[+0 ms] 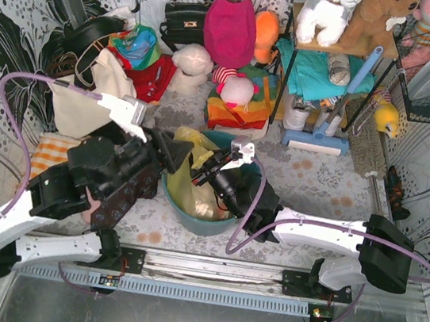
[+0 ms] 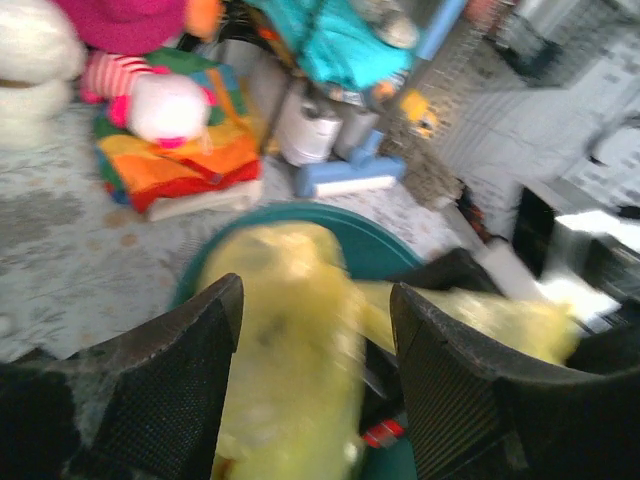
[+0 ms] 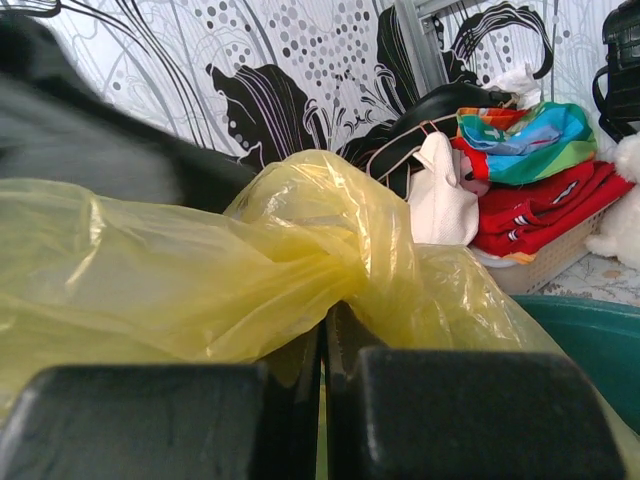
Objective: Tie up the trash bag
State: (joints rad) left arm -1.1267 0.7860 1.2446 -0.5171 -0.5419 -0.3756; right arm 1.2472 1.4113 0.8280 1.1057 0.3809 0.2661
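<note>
A: Pale flowered tabletop, black-and-white patterned walls, soft toys and handbags heaped along the top of the frame. Where is the trash bag?

B: Centre of the overhead view, lining the teal bin, with its top gathered and drawn up over the rim toward the upper left.

A: Why does the right gripper sit so low on it?

B: Its wrist view explains that. The two fingers are pressed together at the bottom of the frame with a sliver of yellow film in the seam, and a twisted, knot-like bunch sits just above them. I judge it is anchoring the neck so the other gripper has something taut to work against.

A: And the left gripper?

B: Spread wide. Its fingers stand at lower left and lower right of its own view, with the blurred bag between them, unclamped. It may be letting go or lining up a fresh hold; I cannot tell which.

A: What does the overhead camera miss?

B: The twist itself — from above it is lost under the grippers. Yet the overhead view shows the bag's body down in the bin; the right wrist view gives just a strip of teal rim.
</note>
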